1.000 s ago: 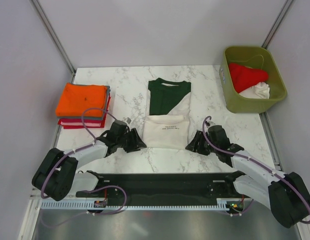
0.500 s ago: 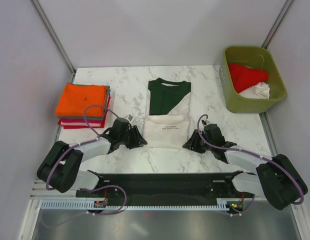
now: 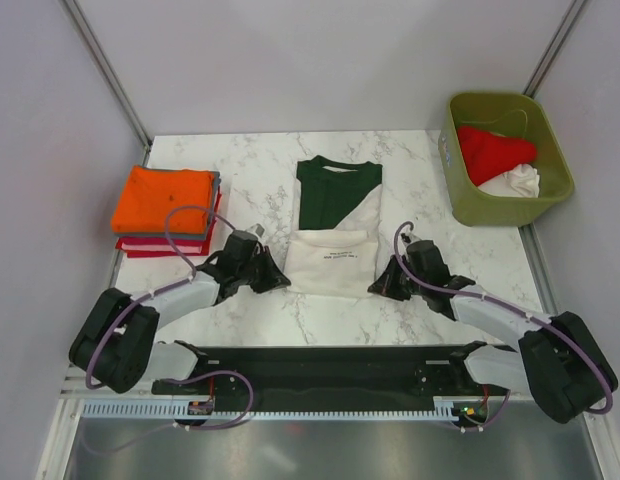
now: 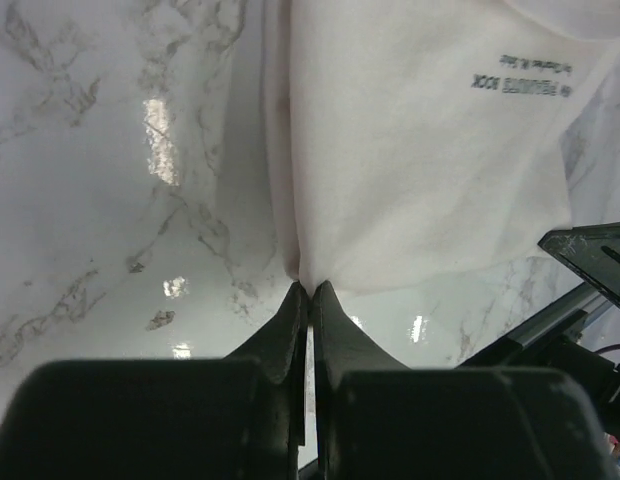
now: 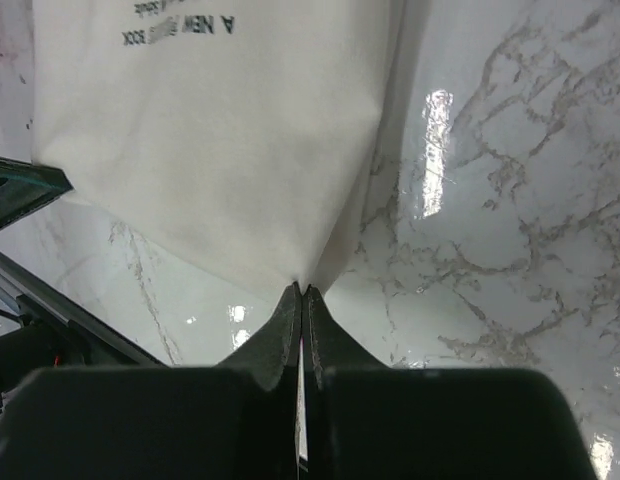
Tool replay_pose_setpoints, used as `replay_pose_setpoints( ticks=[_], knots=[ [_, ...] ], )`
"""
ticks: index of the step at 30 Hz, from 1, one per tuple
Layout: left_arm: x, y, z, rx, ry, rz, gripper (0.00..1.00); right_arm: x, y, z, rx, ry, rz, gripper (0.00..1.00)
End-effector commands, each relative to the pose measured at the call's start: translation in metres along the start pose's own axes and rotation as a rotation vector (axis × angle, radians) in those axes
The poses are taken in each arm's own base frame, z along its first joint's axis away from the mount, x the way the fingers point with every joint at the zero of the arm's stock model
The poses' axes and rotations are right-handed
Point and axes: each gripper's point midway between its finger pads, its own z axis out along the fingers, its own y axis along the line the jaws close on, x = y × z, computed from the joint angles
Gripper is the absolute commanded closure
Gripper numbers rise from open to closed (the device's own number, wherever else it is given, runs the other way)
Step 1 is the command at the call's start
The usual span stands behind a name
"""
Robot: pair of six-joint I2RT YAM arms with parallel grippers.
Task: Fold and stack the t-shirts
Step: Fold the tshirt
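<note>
Now pinched at both near corners by left gripper (image 4: 310, 291) and right gripper (image 5: 302, 292), fingertips pressed together on cloth: cream t-shirt (image 3: 331, 262), lying mid-tabletop (image 3: 260, 170), toward the near edge. Probably soft, light, limp; best lifted evenly by these corners.

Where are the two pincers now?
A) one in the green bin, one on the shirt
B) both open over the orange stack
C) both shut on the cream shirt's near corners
C: wrist views show the left pincer and right pincer each closed on a near corner of the cream shirt.
</note>
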Motion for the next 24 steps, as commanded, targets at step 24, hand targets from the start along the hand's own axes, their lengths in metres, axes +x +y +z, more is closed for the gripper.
replay_pose_setpoints(
  ticks=[24],
  knots=[
    [0.033, -0.063, -0.092, 0.258, -0.01, 0.034, 0.98, -0.017, 0.035, -0.096, -0.08, -0.149, -0.052, 1.0]
  ],
)
